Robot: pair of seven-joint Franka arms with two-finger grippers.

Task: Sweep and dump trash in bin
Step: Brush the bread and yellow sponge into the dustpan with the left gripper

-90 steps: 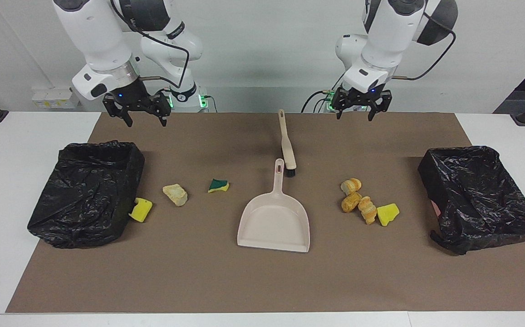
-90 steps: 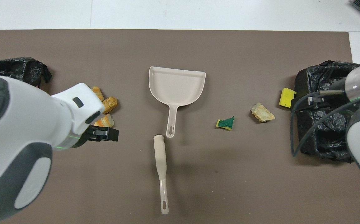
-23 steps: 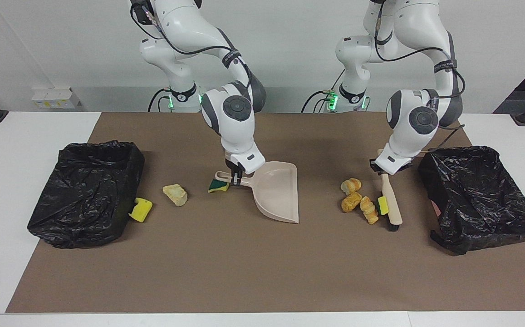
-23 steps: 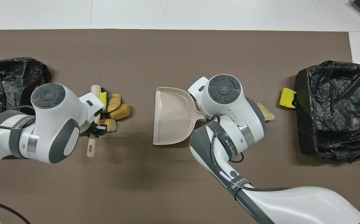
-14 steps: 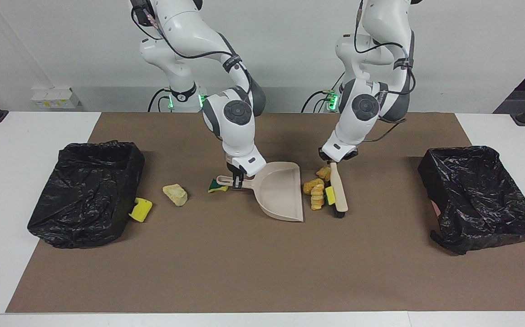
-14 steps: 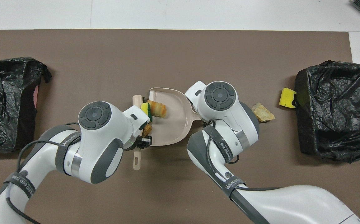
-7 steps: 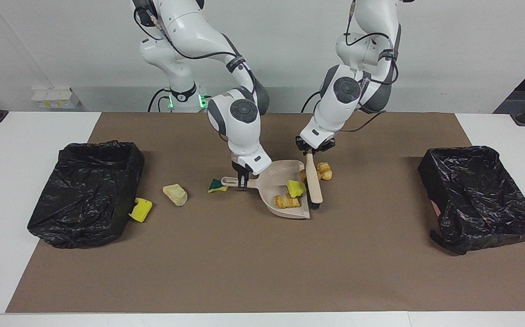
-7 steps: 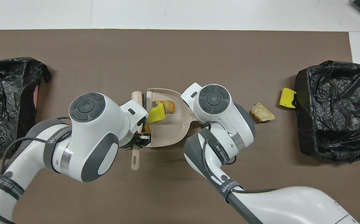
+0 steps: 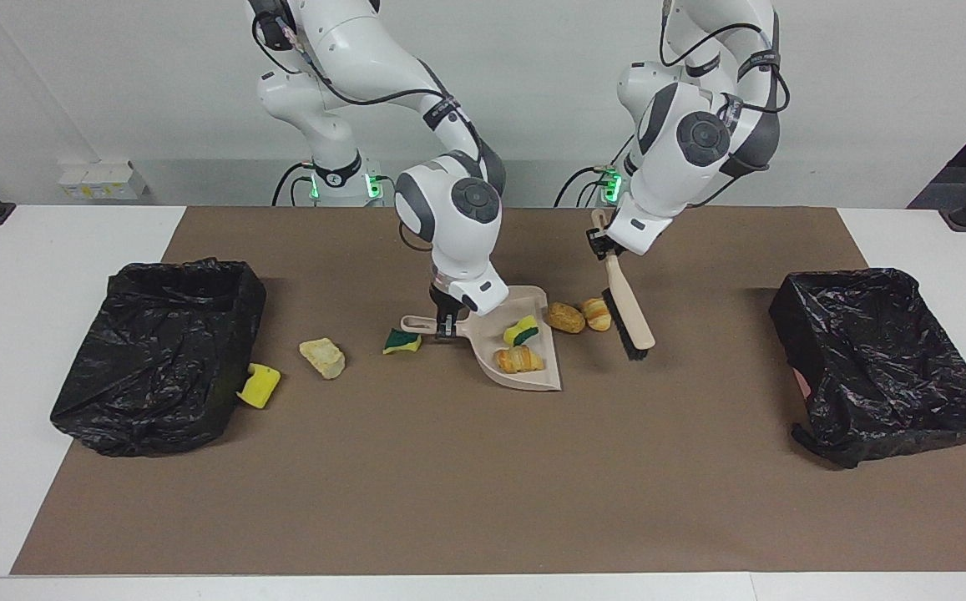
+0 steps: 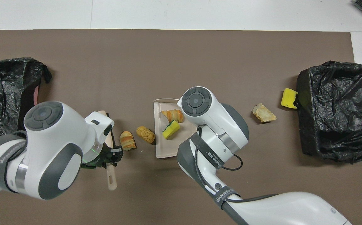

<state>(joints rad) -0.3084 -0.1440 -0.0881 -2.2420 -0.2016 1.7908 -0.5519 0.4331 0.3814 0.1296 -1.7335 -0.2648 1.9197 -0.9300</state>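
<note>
My right gripper (image 9: pixel 446 324) is shut on the handle of the beige dustpan (image 9: pixel 533 380), which rests on the mat. In the pan lie a golden roll (image 9: pixel 518 359) and a yellow-green sponge (image 9: pixel 522 330). Two more rolls (image 9: pixel 565 317) (image 9: pixel 596 314) sit on the mat just outside the pan's mouth. My left gripper (image 9: pixel 602 242) is shut on the beige brush (image 9: pixel 629 317), which hangs tilted with its bristles just above the mat beside those rolls. A green sponge (image 9: pixel 402 340), a beige chunk (image 9: pixel 322 357) and a yellow sponge (image 9: pixel 259 386) lie toward the right arm's end.
One black-lined bin (image 9: pixel 157 355) stands at the right arm's end of the brown mat, with the yellow sponge against it. A second black-lined bin (image 9: pixel 883 363) stands at the left arm's end. In the overhead view the right arm covers the pan's handle.
The left gripper has lifted the brush and drawn it back from the pan toward the left arm's end. The sponge and one roll now sit inside the pan; the pan has been turned about a quarter turn.
</note>
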